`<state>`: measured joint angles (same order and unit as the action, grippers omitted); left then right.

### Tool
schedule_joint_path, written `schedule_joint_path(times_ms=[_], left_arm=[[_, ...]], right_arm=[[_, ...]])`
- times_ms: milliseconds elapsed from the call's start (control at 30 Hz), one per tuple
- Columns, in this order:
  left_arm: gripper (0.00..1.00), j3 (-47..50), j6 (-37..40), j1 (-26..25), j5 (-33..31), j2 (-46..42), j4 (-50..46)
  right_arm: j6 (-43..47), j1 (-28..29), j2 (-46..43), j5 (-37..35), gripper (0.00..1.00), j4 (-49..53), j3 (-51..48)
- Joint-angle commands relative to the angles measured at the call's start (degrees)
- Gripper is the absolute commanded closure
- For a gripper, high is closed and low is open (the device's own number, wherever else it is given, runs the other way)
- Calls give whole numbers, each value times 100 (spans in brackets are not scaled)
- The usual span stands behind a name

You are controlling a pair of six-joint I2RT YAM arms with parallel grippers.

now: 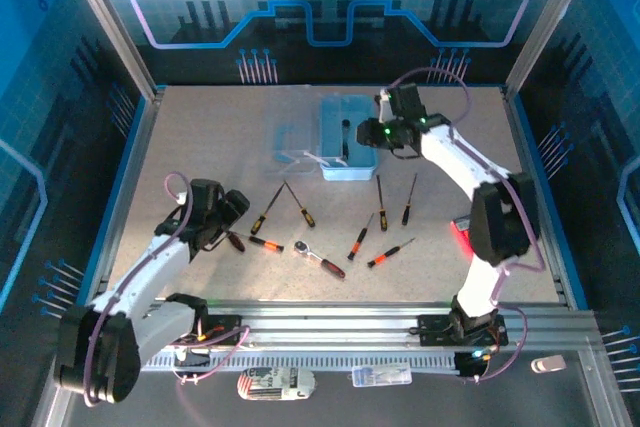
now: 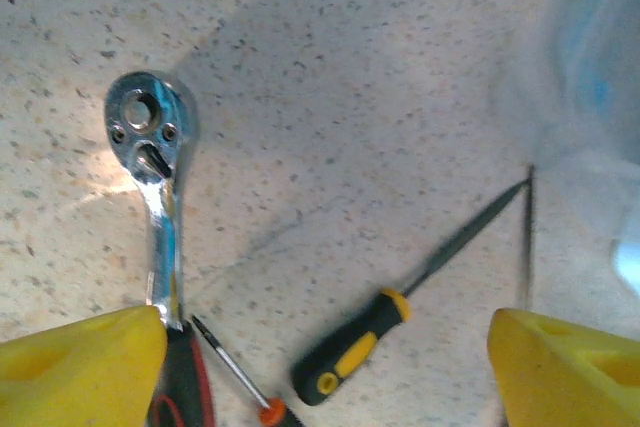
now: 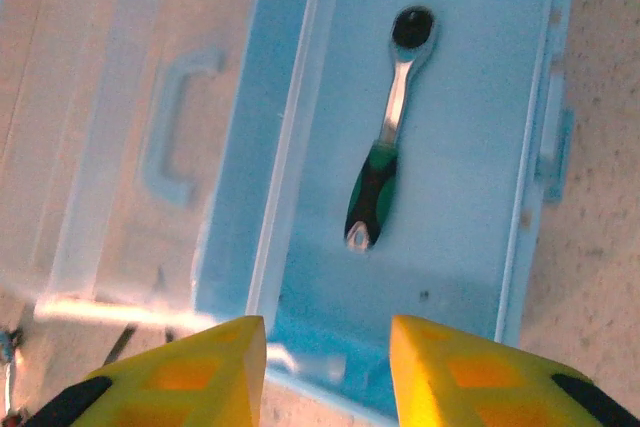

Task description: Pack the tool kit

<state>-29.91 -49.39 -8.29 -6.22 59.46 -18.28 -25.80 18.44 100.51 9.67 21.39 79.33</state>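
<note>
Speckled table [image 1: 200,157], seen from the near side with both arms over it. Toward the far middle of the table stands the tool kit box [image 1: 350,152], a pale-blue translucent tray; its clear lid [image 3: 100,147], with a moulded handle, is swung fully open and lies flat on the table along the box's left side. The right gripper [image 3: 328,367] hangs above the near end of the open box, its yellow fingers parted and grasping nothing. The left gripper [image 2: 330,367] hangs low over the table's left front area, fingers spread wide and released. The box contains one item: a ratchet wrench [image 3: 385,142] with a green-and-black handle, lying lengthwise on the floor of the tray, clear of its walls. A second ratchet wrench [image 2: 150,177], chrome-headed with a black-and-red grip, lies on the table in front of the box, outside it. Several screwdrivers [image 1: 380,202] with black-and-orange or red handles lie scattered on the table between the box and the arm bases, none inside the box.
</note>
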Motion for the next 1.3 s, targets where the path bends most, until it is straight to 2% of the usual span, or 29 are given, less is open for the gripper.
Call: schedule_joint_path(times_ms=[0, 67, 167, 300, 500, 700, 900, 1100, 1200, 1267], left_arm=[[23, -312, 398, 132, 51, 431, -239], [31, -437, 428, 213, 8, 780, -264], [42, -645, 470, 328, -69, 1238, -255], [53, -1013, 413, 391, -680, 1687, -543], [54, -1426, 344, 433, -1060, 2171, -958], [52, -1416, 375, 434, -1021, 2250, -1144], [52, -1244, 354, 368, -725, 2298, -1149], [59, -1155, 267, 222, -514, 2512, -951], [61, -1173, 205, 111, -600, 2578, -972], [65, -1130, 179, 86, -664, 2590, -978]], right_arm=[[-197, 109, -831, 243, 61, -1535, -1333], [-320, 185, -1198, 165, 63, -2155, -2098], [-340, 312, -1395, 39, 65, -2557, -2645], [-514, 415, -1494, 60, 67, -3022, -3198], [-575, 563, -1578, 117, 67, -3133, -3471], [-593, 593, -1371, 132, 67, -3134, -3435], [-612, 591, -1253, 70, 68, -3132, -3428], [-654, 591, -1182, 107, 69, -3142, -3411], [-654, 591, -1200, 71, 69, -3141, -3424], [-663, 595, -1207, 87, 69, -3141, -3424]])
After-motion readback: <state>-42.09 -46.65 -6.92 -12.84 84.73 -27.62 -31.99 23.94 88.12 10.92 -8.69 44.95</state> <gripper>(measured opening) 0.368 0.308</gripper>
